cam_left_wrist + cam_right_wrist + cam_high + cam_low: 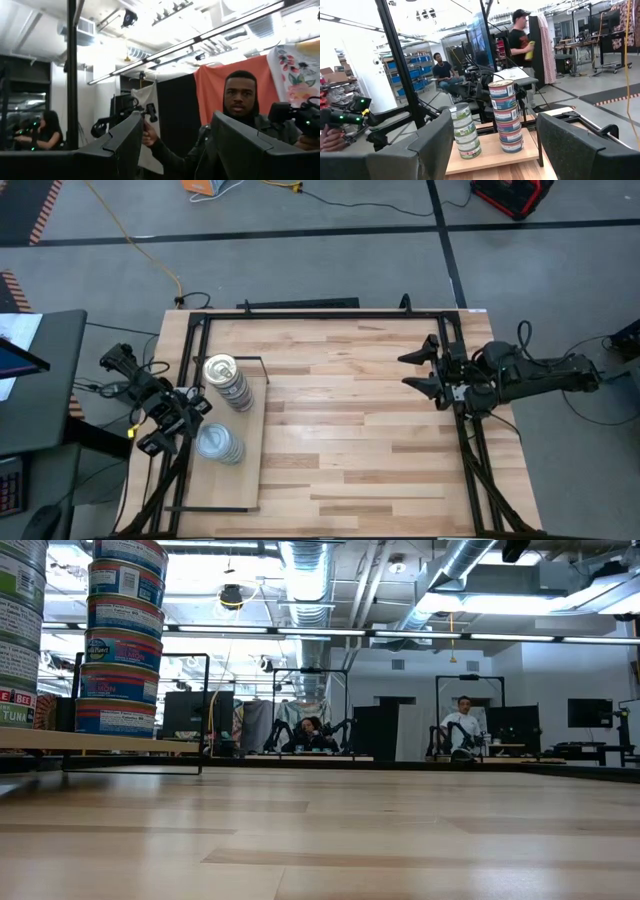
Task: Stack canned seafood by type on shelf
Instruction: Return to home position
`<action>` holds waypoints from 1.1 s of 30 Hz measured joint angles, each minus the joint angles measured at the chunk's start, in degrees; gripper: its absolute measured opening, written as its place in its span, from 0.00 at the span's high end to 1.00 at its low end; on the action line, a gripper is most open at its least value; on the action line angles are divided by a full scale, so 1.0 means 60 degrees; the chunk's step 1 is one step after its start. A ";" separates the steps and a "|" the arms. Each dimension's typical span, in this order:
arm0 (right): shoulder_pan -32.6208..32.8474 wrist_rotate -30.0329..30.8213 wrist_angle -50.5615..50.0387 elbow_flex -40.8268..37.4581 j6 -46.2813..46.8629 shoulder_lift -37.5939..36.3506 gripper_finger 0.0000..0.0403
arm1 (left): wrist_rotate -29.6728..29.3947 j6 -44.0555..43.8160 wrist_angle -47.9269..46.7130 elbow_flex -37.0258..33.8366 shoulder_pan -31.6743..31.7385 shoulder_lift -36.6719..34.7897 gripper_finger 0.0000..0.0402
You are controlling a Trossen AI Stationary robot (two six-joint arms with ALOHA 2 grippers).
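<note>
From above, two stacks of cans stand on the shelf [250, 470], which lies at the left side of the surface [360, 440]. The far stack [228, 380] shows a gold top and the near stack [218, 443] a pale silver-blue one; they are close together but not touching. The left gripper [173, 423] hangs at the shelf's left edge, just beside the near stack, fingers spread with nothing between them. Over on the right, the right gripper [420, 371] sits near the surface's right edge, wide open and empty, well apart from the cans.

Down at table level, the blue-labelled stack [120, 640] rises from the shelf [100, 740] on the left. The green-and-white stack [20, 630] is nearer and cut off by the edge. A thin black wire frame [207, 710] stands beside them. People sit far back in the room.

In the left wrist view, the left gripper [176, 125] points out into the room, fingers far apart and holding nothing. A person [240, 130] faces it.

In the right wrist view, the right gripper [495, 125] is spread wide and empty. Between its fingers, farther off, both stacks stand upright on the shelf [490, 156]: green-and-white [465, 132] and blue-labelled [506, 117].
</note>
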 joint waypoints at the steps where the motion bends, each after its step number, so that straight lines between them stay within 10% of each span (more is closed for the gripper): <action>1: 0.0000 0.0000 -0.0004 0.0000 0.0011 0.0000 0.23 | 0.0017 0.0002 0.0058 0.0000 0.0000 0.0000 0.45; 23: -0.0259 0.0010 0.0066 0.0000 -0.0236 0.0000 0.23 | 0.0784 -0.1115 0.1991 -0.0451 0.0004 0.0007 0.45; 33: -0.0244 0.0011 0.0064 0.0000 -0.0236 0.0000 0.23 | 0.3641 -0.2426 0.2830 -0.0466 0.0004 0.0000 0.45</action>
